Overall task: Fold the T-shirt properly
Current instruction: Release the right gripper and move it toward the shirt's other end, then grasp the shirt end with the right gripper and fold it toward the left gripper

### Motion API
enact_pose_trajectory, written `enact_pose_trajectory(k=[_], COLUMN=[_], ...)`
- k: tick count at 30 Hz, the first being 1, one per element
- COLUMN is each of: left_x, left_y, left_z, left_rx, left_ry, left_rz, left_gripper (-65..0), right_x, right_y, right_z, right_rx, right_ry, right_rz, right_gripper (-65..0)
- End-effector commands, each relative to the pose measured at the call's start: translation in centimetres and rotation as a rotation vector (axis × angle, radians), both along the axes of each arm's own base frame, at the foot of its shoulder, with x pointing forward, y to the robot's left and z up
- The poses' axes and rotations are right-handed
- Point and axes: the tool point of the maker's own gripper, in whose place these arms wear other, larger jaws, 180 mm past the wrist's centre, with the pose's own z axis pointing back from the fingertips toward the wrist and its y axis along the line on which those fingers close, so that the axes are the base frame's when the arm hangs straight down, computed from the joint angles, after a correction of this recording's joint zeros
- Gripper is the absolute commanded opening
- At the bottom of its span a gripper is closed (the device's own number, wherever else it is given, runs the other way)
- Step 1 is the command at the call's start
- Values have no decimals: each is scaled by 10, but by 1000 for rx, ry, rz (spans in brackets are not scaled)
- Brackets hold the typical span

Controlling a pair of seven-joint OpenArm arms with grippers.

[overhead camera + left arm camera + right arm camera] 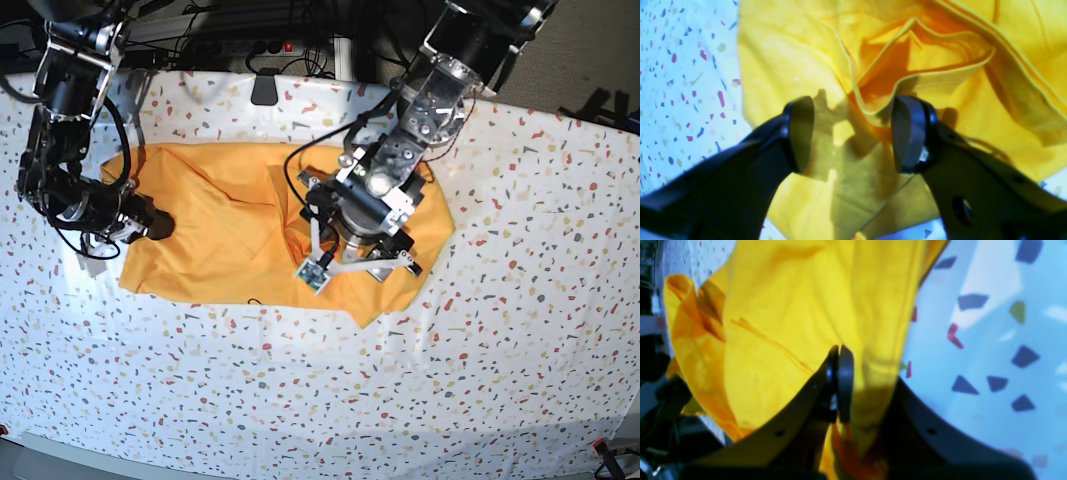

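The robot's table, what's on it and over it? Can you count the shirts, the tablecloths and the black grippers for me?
Orange-yellow cotton T-shirt: 1
White speckled tablecloth: 1
Black robot grippers, left gripper and right gripper: 2
Total: 4

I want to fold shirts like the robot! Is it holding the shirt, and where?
Yes. The right gripper holds the shirt by an edge. The left gripper is open, not gripping.
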Motion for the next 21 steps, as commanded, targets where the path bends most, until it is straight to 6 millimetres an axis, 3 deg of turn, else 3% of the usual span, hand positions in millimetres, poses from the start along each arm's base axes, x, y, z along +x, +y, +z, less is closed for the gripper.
enact_pose_trajectory(k=[1,9,16,21], left_x=[9,15,20,17], left_y=[-5,0,-6,14], left_z=[16,28,93,82], left_rx=[-21,-11,-138,-59], left_ry=[-47,-96,-258,-266], left_rz=[-1,31,54,76], left_gripper=[-293,-293,-293,-293], right_x=[21,60,82,92], right_y=[-5,2,-2,-5], right_z=[26,74,102,119], right_rx=[9,45,28,10], right_ry=[-78,-176,-240,-263], right_rz=[-5,27,24,38], right_gripper=[-650,-650,-650,-650])
